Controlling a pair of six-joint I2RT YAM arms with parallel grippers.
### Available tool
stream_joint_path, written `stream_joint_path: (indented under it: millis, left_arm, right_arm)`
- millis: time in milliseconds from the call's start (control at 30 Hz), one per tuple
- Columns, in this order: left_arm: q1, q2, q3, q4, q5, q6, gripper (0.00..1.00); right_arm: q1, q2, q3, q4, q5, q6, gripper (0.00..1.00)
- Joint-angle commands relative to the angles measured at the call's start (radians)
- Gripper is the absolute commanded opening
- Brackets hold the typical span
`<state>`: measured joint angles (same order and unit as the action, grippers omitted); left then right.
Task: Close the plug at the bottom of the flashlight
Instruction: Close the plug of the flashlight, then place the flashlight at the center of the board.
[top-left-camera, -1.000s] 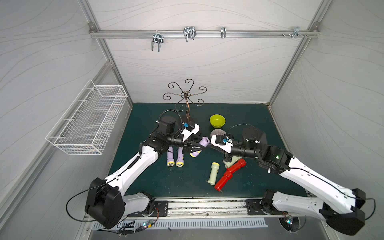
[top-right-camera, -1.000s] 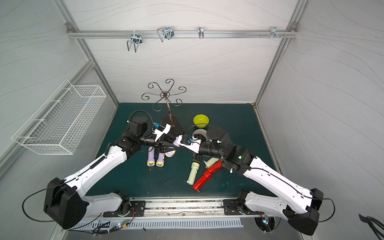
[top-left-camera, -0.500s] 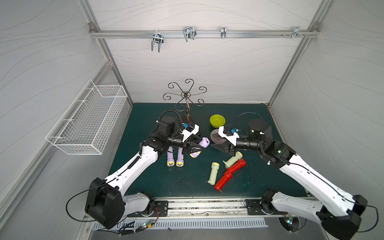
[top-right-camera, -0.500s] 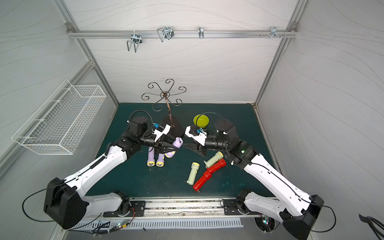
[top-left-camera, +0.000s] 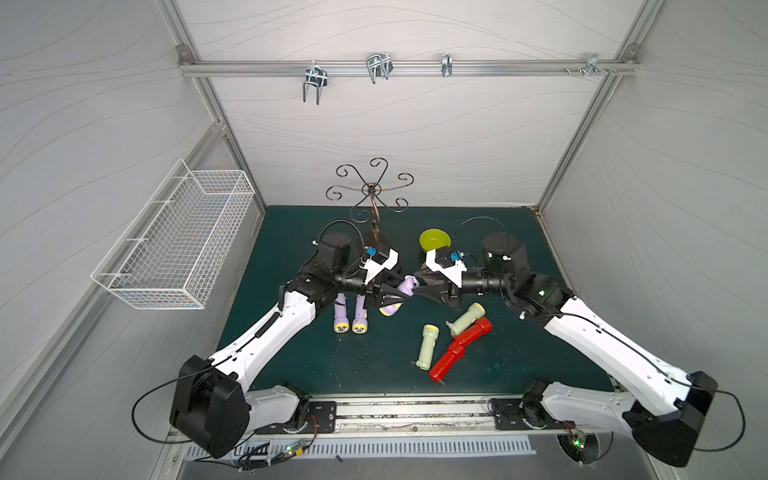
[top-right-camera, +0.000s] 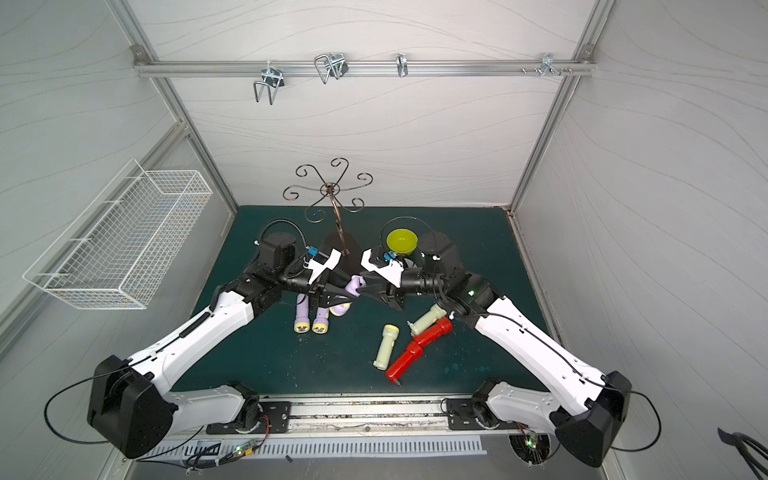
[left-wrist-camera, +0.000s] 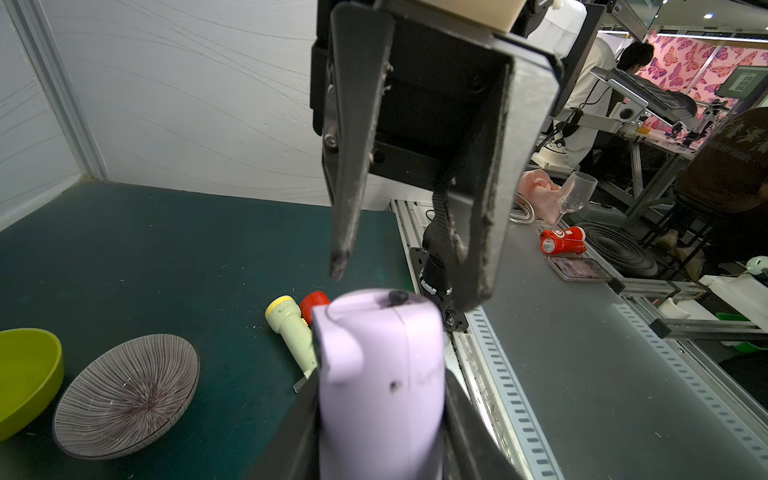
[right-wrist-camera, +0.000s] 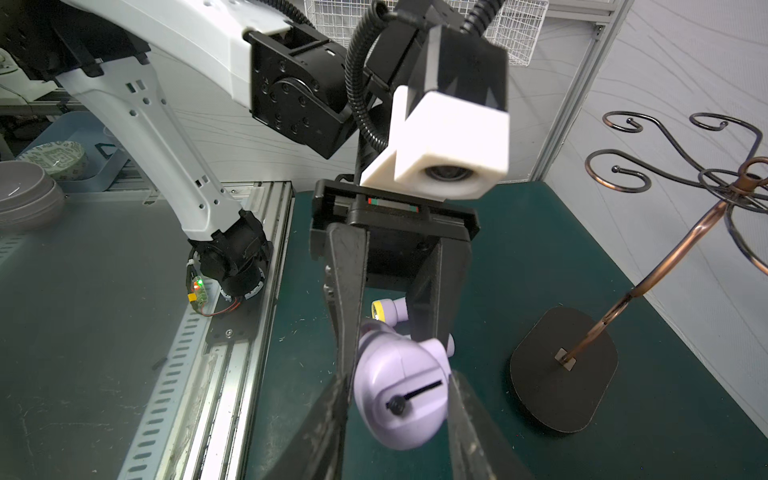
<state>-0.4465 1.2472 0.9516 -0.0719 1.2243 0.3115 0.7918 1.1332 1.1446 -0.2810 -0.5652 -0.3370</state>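
Gripping the purple flashlight around its body, the left pincer held it up off the green tabletop, near the middle, with the bottom end turned toward the right arm. The left pincer's fingers were closed against both sides of the body, which the left wrist view showed plainly. The right pincer met that bottom end, so the two pincers came nearly tip to tip in both top views. Its jaws stood partly apart with one finger on either side of the end, holding nothing; whether they touched the plastic could not be told. On the bottom face, a dark slit ran out from a small black stud. Seen from the left wrist, the right pincer hung just past the end of the flashlight. Below the left pincer a purple pair of flashlights lay side by side on the tabletop, lenses toward the front rail. Two pale green flashlights and two red flashlights lay near the front, under the right arm. A yellow-green bowl, a striped dish and a copper scroll stand stood toward the back wall, and a white wire basket hung on the left wall.
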Motion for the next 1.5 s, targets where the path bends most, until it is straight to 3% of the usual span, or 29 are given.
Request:
stream_joint_path:
  millis: [0, 567, 833, 1000, 1100, 1267, 1367, 1467]
  left_arm:
    - [0.002, 0.002, 0.059, 0.009, 0.034, 0.03, 0.0]
    - [0.002, -0.012, 0.059, -0.003, 0.0, 0.037, 0.0]
    - [0.002, -0.005, 0.054, 0.035, -0.05, -0.008, 0.0]
    - [0.002, 0.004, 0.031, 0.176, -0.24, -0.219, 0.0]
    - [-0.014, 0.011, 0.041, 0.178, -0.422, -0.338, 0.0]
    - [-0.149, 0.027, 0.079, 0.001, -0.999, -0.43, 0.0]
    - [-0.19, 0.05, 0.076, -0.078, -1.14, -0.567, 0.0]
    - [-0.218, 0.054, 0.037, -0.119, -1.23, -0.691, 0.0]
  right_arm:
    - [0.008, 0.013, 0.03, 0.023, -0.025, 0.011, 0.36]
    - [0.086, 0.02, 0.02, -0.04, 0.026, -0.001, 0.16]
    - [0.089, -0.062, -0.01, -0.054, 0.037, 0.032, 0.11]
    - [0.088, -0.135, -0.059, -0.017, 0.194, 0.099, 0.13]
    - [0.071, -0.138, -0.066, -0.035, 0.301, 0.16, 0.14]
    - [-0.008, -0.122, -0.071, -0.088, 0.475, 0.315, 0.2]
    - [-0.074, -0.116, -0.082, -0.122, 0.524, 0.393, 0.2]
    - [-0.132, -0.134, -0.109, -0.116, 0.486, 0.437, 0.2]
